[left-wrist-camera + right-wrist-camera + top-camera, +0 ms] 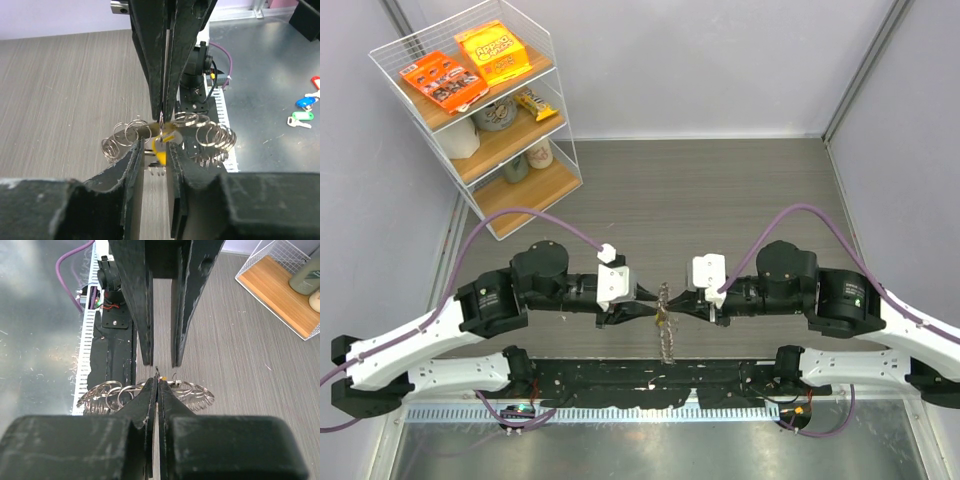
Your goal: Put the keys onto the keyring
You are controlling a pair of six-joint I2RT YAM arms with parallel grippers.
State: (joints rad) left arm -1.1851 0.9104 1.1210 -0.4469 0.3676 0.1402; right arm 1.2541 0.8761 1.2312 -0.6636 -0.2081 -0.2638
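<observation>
Right tool (156,382) pinched together on the keyring (195,395), left tool (155,149) straddling the yellow key (160,157), grip unclear, both over the bench (60,90)

You can't read much here. On the wire shelf (565,160) the yellow box (492,53) has red words on its top, but they are too small for you to make out. The orange box (443,80) next to it has pictures and tiny print you can't read either. The snack wrapper (537,104) on the shelf below is too blurry. No other words or numbers show.
</observation>
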